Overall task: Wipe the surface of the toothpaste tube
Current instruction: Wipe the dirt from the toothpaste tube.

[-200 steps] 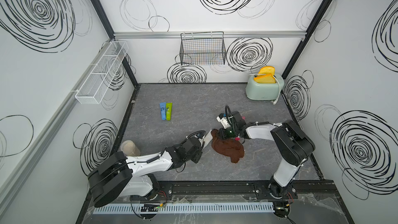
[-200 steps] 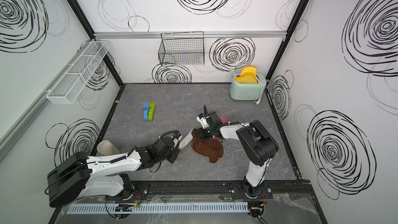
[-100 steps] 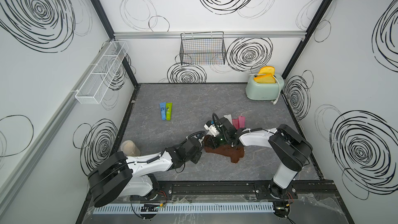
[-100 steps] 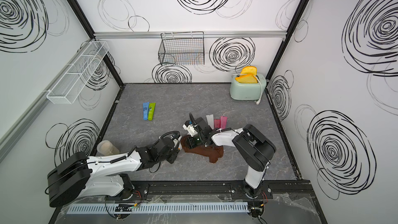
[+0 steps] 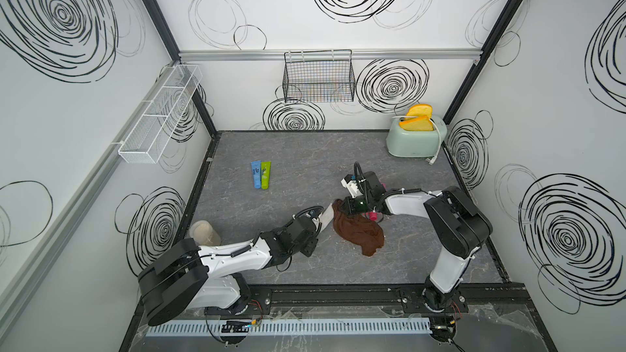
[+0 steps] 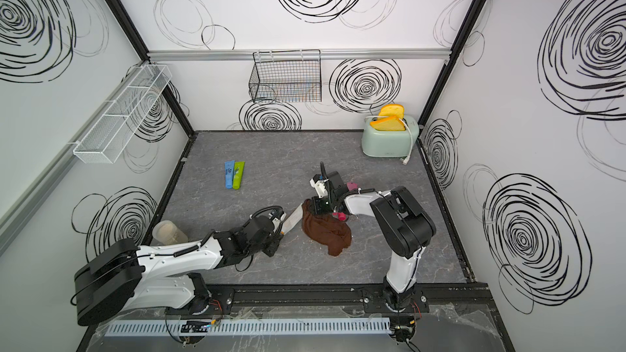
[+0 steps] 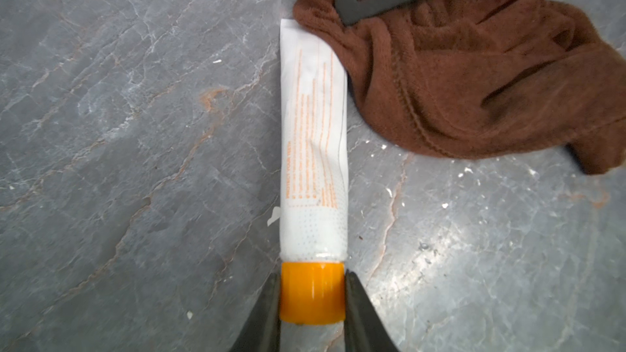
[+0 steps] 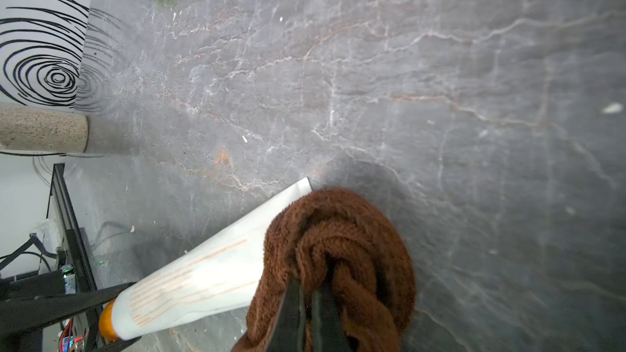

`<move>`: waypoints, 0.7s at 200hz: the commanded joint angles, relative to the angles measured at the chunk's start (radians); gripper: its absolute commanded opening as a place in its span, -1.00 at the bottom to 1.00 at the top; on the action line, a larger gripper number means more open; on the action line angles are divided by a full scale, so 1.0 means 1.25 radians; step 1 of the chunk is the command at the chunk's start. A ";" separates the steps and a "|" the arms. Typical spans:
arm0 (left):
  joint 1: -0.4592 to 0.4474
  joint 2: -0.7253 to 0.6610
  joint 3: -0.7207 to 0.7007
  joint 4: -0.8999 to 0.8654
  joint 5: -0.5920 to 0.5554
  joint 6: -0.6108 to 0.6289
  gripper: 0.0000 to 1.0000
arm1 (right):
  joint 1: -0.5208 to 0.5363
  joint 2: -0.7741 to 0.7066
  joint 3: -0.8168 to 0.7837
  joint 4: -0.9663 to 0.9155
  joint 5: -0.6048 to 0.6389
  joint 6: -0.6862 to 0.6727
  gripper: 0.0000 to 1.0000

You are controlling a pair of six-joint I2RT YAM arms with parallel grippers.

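Note:
A white toothpaste tube [image 7: 313, 137] with orange print lies flat on the grey floor, also seen in both top views [image 5: 326, 220] [image 6: 294, 219]. My left gripper [image 7: 311, 275] is shut on its orange cap [image 7: 311, 292] and holds it from the near left [image 5: 316, 228]. My right gripper [image 8: 306, 303] is shut on a bunched brown cloth [image 8: 338, 248]. The cloth [image 7: 474, 79] overlaps one side of the tube's flat crimped end and trails off on the floor to its right [image 5: 357, 231]. In a top view the right gripper [image 6: 316, 208] stands at that far end.
A blue tube [image 5: 256, 174] and a green tube [image 5: 266, 175] lie side by side at the back left. A red-capped tube [image 5: 372, 215] lies under the right arm. A mint toaster [image 5: 415, 137] stands at the back right, a beige cup [image 5: 203, 233] at the left wall.
The right gripper dragged the cloth along the tube toward the cap, covering it, then drew back to the tube's far end, uncovering most of it. The left arm has not moved.

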 commanded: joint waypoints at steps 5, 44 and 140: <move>-0.010 -0.021 0.006 0.050 0.023 0.011 -1.00 | 0.059 0.004 0.026 -0.013 0.004 -0.008 -1.00; -0.008 -0.024 0.004 0.051 0.021 0.010 -1.00 | 0.167 -0.012 0.019 0.013 -0.028 0.031 -1.00; -0.006 -0.040 -0.001 0.049 0.025 0.007 -1.00 | 0.019 -0.019 0.004 -0.018 0.003 -0.010 -1.00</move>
